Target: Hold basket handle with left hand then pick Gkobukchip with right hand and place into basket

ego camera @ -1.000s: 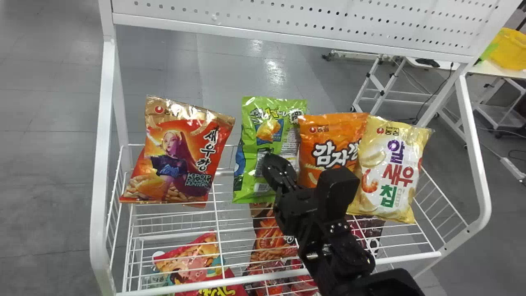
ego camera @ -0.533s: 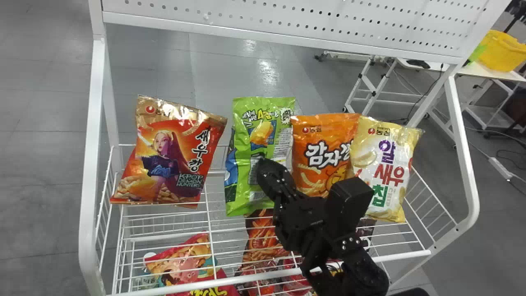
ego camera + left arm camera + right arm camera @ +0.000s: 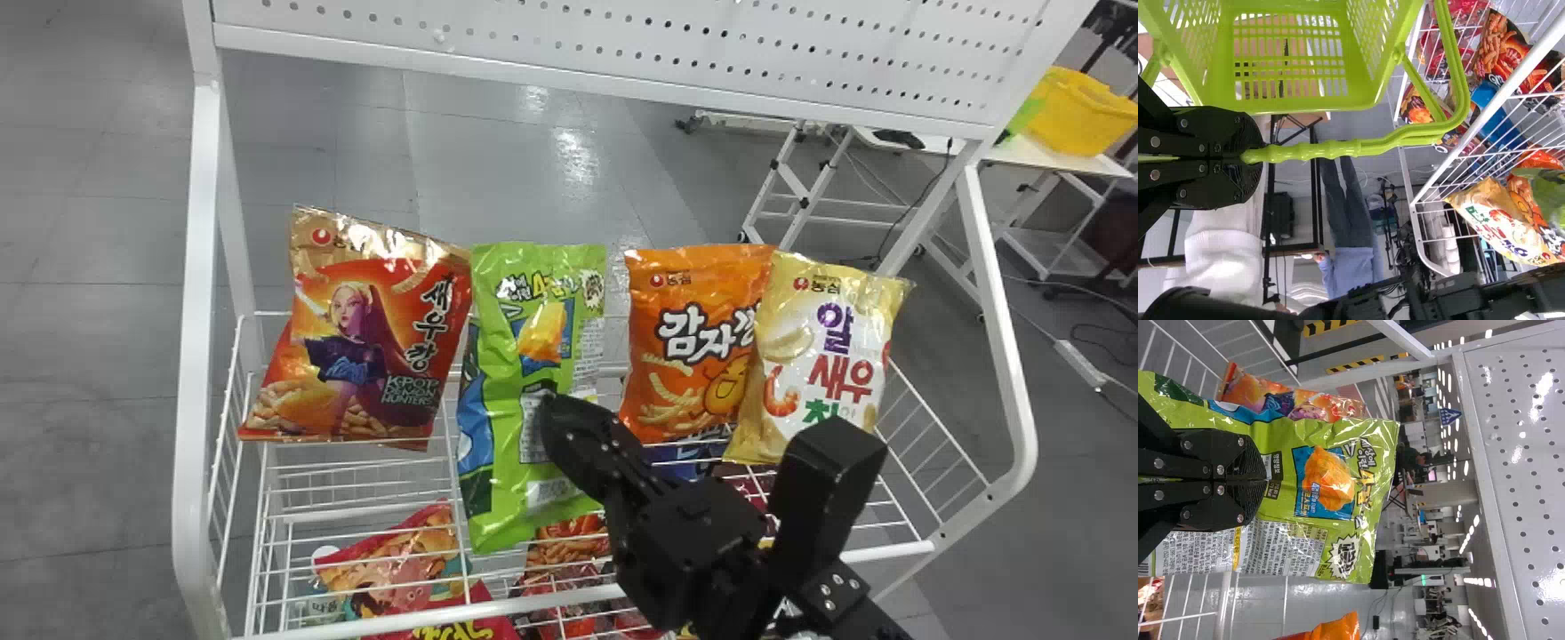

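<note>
Head view. Main risk: a snag. My right gripper (image 3: 556,418) has the Gkobukchip (image 3: 505,400) lifted low over the rack, bottom end close above the wires by the front rail (image 3: 391,620); pull out at this height and the film could catch there. Red bag (image 3: 356,356) sits right beside on the left, so a swing that way could drag it along. Orange bag (image 3: 689,347) has more room, to the right. Gkobukchip lies at my fingertips, mostly left of them, top end toward the rack's back edge, bottom end toward the front rail, nearer the left front corner than the right.

Left wrist view. Left gripper (image 3: 1248,156) is clamped on the handle (image 3: 1338,148). Basket (image 3: 1298,104) hangs from it next to the rack. It's held at one place only, so it could twist or tip if the bag lands on the rim, and the handle could block a crooked drop.

Right wrist view. Right fingers closed on the Gkobukchip around its middle, printed back panel at the pads, top end sticking out well past the tips. Slick, puffy film: a thin pinch could slide or let the bag pivot when I swing over to the basket. Looks like a fold is caught between the fingers, though they cover the spot and I can't tell how much. Next should be lift higher, clear the rail, then across.
</note>
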`<state>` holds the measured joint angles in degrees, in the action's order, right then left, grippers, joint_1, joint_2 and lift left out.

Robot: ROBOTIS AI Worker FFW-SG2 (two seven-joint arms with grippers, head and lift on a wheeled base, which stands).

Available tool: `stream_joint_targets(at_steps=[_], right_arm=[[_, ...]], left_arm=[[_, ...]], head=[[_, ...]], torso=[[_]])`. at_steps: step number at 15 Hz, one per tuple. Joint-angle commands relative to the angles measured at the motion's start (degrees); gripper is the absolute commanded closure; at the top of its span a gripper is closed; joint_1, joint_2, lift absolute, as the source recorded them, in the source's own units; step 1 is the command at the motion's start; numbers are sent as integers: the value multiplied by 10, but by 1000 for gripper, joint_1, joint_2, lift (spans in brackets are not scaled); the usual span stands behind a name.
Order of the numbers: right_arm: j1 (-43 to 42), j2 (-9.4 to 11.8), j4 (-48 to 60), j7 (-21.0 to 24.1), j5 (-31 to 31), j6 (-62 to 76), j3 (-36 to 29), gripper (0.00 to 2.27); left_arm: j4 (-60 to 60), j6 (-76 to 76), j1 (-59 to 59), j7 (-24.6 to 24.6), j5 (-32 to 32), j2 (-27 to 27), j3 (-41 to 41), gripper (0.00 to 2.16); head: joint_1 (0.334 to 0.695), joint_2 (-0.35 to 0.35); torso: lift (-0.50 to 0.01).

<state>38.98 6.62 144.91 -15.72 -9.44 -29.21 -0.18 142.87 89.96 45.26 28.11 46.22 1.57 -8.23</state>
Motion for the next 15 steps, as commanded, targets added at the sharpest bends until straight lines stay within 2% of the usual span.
stream_joint_targets(at_steps=[1,4,8,12,15], right_arm=[[42,9,66,-18,-26,-82,-32,2243],[58,9,124,-60,-95,-226,-112,2243],[55,9,165,-93,-223,-439,-264,2243],[47,10,185,-138,-265,-595,-319,2243],[31,17,194,-139,-262,-609,-326,2243]], left_arm=[[-2,1,-3,-2,-2,-2,-3,1733],[-3,1,-3,-5,-4,-8,-4,1733],[-3,1,0,-13,-11,-16,1,1733],[-1,1,2,-18,-11,-17,2,1733],[3,1,3,-22,-12,-17,4,1733]], head=[[695,-336],[695,-350],[695,-350],[695,-350],[695,-350]], torso=[[-32],[-32],[-32],[-32],[-32]])
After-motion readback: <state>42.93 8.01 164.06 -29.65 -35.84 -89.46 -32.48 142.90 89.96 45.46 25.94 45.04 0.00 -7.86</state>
